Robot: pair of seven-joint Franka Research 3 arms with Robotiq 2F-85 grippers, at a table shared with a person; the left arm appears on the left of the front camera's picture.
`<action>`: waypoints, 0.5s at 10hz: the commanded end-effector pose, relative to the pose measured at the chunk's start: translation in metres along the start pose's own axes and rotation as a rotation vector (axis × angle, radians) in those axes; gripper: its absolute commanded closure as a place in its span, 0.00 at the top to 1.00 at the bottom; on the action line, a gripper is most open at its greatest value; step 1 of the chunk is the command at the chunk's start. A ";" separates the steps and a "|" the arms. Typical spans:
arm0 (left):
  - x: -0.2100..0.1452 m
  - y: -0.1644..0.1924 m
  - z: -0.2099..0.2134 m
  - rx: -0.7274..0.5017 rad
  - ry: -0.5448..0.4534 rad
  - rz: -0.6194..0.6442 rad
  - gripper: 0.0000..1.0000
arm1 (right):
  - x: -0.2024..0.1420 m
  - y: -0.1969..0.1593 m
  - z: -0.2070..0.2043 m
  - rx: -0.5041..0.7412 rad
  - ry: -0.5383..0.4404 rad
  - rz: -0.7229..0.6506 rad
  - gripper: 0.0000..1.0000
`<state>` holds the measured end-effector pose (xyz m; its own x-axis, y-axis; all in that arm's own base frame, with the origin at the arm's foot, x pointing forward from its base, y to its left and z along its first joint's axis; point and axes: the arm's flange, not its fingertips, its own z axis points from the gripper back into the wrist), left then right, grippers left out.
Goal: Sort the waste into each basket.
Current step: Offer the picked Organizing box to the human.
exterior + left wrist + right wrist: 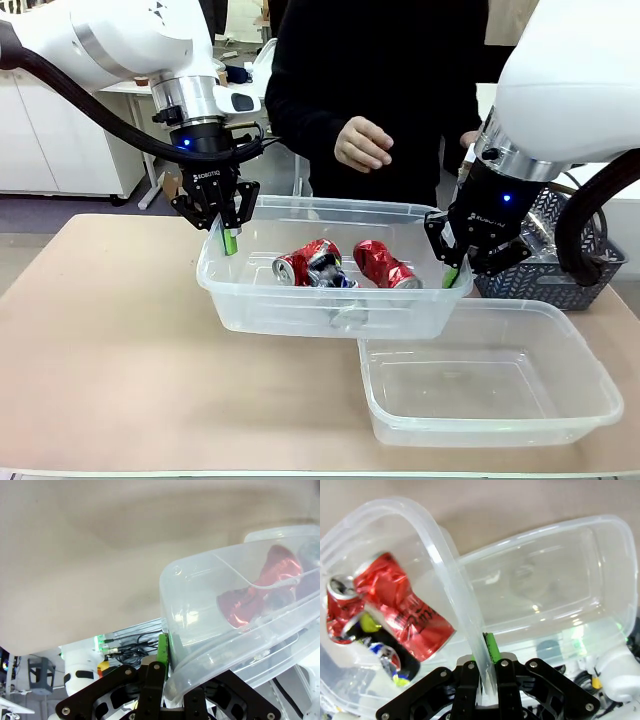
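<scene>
The left end effector is clamped on the left short rim of a clear basket, one green pad inside the wall and one outside. The right end effector grips the opposite short rim the same way. Crushed red cans lie side by side near the middle of that basket's floor, with a darker blue-printed can partly under them. A second basket sits on the tabletop just below and to the right, and a person's hand hangs beyond the far rim.
</scene>
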<state>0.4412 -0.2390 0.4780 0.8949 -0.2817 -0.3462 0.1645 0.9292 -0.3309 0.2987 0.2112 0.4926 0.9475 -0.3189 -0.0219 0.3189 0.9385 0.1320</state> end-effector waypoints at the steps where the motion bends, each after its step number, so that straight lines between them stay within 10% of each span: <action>1: -0.006 -0.001 0.005 -0.007 0.002 -0.011 0.05 | 0.007 -0.004 -0.001 0.013 0.013 -0.018 0.04; 5: -0.006 -0.001 0.005 -0.007 0.002 -0.011 0.05 | 0.007 -0.004 -0.001 0.013 0.013 -0.018 0.04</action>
<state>0.4412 -0.2390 0.4780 0.8949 -0.2817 -0.3462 0.1645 0.9292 -0.3309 0.2987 0.2112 0.4926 0.9475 -0.3189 -0.0219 0.3189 0.9385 0.1320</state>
